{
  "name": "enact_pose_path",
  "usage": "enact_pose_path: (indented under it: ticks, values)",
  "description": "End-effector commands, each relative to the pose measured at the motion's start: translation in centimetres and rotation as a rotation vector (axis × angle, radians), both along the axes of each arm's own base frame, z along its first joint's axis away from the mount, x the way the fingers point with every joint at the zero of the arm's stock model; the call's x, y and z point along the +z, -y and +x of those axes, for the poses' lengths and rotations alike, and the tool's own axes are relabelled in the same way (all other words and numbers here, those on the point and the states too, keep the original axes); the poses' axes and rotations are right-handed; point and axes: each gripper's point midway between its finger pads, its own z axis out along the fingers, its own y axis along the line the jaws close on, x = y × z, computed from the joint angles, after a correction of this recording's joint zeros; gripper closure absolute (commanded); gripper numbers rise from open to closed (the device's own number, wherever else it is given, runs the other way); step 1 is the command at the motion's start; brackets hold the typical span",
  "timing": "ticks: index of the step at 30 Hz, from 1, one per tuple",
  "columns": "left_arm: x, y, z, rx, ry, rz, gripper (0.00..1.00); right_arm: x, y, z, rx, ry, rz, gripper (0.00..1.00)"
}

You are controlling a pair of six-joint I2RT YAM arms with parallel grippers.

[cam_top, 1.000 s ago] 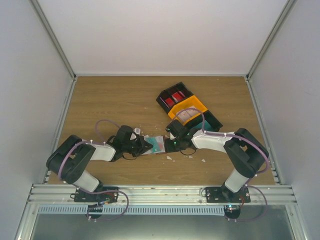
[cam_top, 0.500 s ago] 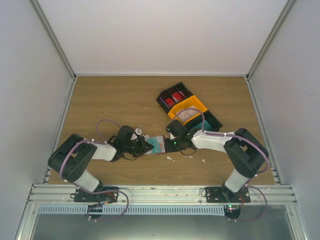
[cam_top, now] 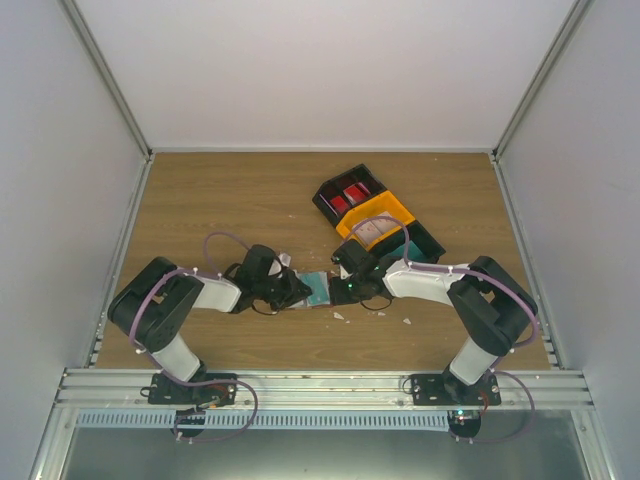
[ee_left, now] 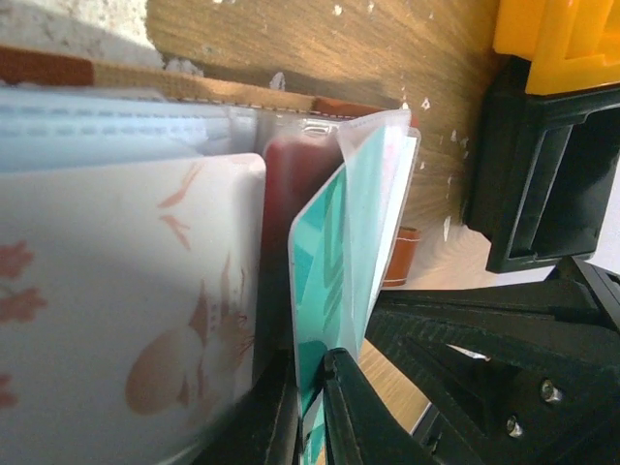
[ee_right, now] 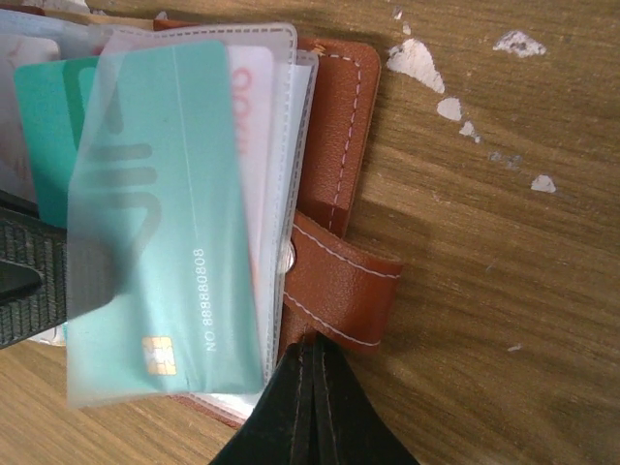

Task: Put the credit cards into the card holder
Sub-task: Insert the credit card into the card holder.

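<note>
Left arm has swung in toward the middle since a second ago, so the left gripper (cam_top: 296,291) is right up against the card holder (ee_right: 341,116) on the table (cam_top: 200,200). Its fingers are slightly open around the teal card (ee_right: 165,242), which is mostly under a clear sleeve (ee_right: 276,58). The right gripper (ee_right: 312,387) is clamped on the holder's edge by the snap tab (ee_right: 339,281). The black-and-orange bin (cam_top: 378,215) sits just behind.

The top camera looks down from high behind the near edge onto the whole desk (cam_top: 200,200). Both wrist cameras are very near the card holder (ee_right: 339,126), the left one facing right, the right one facing down and left. All views share the teal card (ee_right: 165,242).
</note>
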Motion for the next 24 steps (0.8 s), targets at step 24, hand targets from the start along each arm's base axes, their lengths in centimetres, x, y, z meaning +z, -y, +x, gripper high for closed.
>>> enact_pose_path:
  ticks: [24]
  values:
    - [1.7, -1.8, -0.3, -0.102, 0.074, 0.19, 0.65, -3.2, 2.1, -2.3, 0.017, -0.105, -0.115, 1.0]
